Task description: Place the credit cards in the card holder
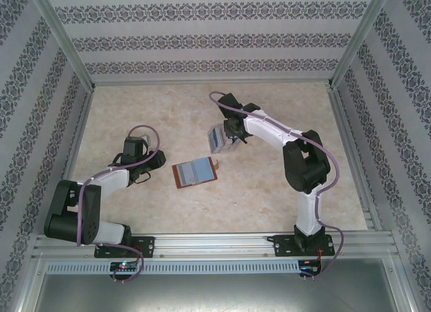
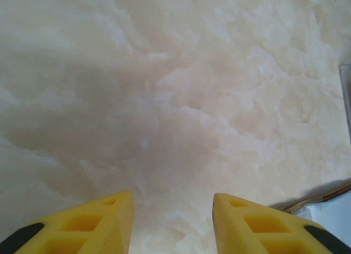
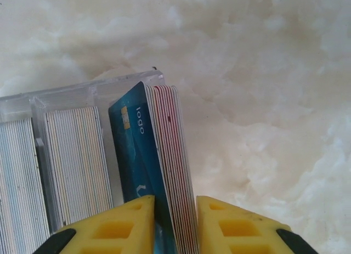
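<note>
The card holder (image 1: 194, 172) lies open on the table, brown rim around a grey-blue inside; its brown edge (image 2: 323, 198) shows low right in the left wrist view. My right gripper (image 1: 229, 134) (image 3: 175, 224) is shut on a stack of credit cards (image 3: 167, 155), red-edged with a blue card facing left. The stack stands at the right end of a clear card box (image 1: 217, 138) (image 3: 66, 95). Left of the holder, my left gripper (image 1: 156, 161) (image 2: 173, 224) hangs open over bare table, nothing between its fingers.
The clear box holds two more packs of cards (image 3: 74, 161) in compartments to the left. Patterned walls and metal rails (image 1: 202, 243) enclose the marble-look table (image 1: 269, 191). A clear edge (image 2: 345, 95) shows at the right of the left wrist view.
</note>
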Robot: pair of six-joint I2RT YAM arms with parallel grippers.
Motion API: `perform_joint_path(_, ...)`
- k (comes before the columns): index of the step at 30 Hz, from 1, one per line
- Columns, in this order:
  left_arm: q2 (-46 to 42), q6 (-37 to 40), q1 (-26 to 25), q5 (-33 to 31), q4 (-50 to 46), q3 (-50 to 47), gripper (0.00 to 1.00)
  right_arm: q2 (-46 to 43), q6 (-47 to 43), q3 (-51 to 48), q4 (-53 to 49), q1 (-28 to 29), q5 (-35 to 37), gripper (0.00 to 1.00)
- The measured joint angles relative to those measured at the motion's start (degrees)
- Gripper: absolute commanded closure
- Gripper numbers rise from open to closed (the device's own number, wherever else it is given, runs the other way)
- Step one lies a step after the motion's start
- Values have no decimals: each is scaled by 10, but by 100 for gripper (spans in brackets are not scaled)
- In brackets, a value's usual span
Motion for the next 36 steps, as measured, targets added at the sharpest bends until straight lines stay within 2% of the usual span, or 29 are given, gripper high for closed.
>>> perform_joint_path(13, 9, 0, 0, 3, 0, 7, 58, 0, -46, 24, -45, 0, 43, 70)
perform_joint_path(23, 17, 0, 0, 11, 0, 9, 58, 0, -69, 32, -55, 0, 59, 88)
perform_joint_path(31, 28, 0, 0, 14, 0, 15, 58, 0, -68, 32, -49, 0, 9, 91)
perform_joint_path(36, 34, 0, 0, 16, 0, 19, 58, -9, -64, 19, -31, -9, -51, 100)
